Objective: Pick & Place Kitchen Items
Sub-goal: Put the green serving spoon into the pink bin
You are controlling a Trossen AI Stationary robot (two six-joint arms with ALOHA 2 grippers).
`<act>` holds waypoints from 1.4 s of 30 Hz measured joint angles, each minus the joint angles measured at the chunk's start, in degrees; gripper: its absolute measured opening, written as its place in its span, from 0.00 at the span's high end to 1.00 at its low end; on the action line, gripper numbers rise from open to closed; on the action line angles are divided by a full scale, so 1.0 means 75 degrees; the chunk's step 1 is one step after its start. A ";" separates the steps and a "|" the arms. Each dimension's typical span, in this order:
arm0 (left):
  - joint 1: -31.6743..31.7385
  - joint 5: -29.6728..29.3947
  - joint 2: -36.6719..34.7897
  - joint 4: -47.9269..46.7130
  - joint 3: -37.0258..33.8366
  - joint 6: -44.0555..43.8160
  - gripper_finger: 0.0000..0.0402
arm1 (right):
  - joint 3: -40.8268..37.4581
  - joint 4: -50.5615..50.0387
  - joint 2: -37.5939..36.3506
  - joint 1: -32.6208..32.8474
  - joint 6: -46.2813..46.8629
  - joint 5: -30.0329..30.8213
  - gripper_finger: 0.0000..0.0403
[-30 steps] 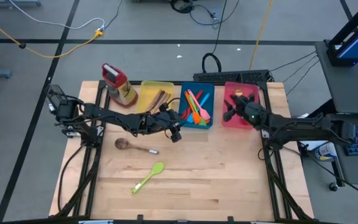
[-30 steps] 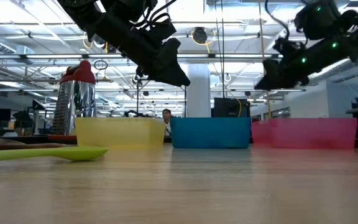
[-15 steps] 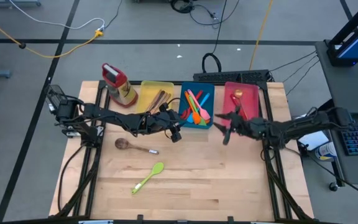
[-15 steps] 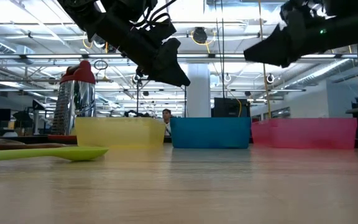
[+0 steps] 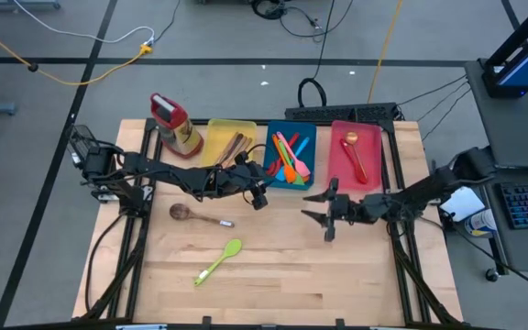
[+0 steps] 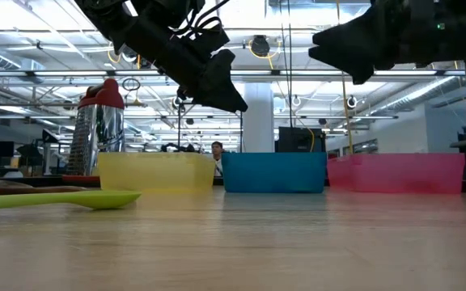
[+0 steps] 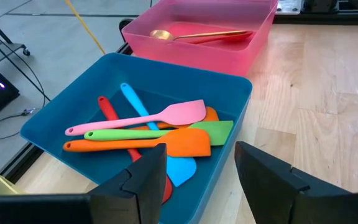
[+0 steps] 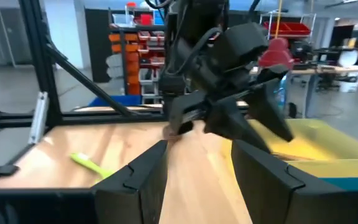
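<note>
While both grippers hang empty with jaws parted, left (image 5: pixel 258 199) beside the blue tray (image 5: pixel 273 182), right (image 5: pixel 317 207) over bare table (image 5: pixel 337 275).

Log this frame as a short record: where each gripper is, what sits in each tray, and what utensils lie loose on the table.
left gripper: open, empty, hovering beside the blue tray
right gripper: open, empty, over bare table in front of the pink tray
yellow tray: brown wooden utensils
blue tray contents: coloured plastic spatulas
pink tray contents: gold spoon, red utensil
loose on table: wooden spoon, green spoon
</note>
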 joint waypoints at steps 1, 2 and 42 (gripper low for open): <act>-0.0001 0.0002 0.0000 0.0003 0.0000 0.0000 0.51 | 0.0000 0.0161 0.0148 0.0042 0.0113 0.0000 0.57; 0.0000 0.0000 0.0000 0.0000 0.0002 0.0000 0.51 | 0.0000 0.0249 0.0283 0.0079 0.0250 -0.0001 0.57; -0.0655 0.3623 -0.0006 -0.3992 0.0005 -0.3231 0.51 | 0.0000 -0.0264 0.1414 0.0173 0.0863 0.0027 0.57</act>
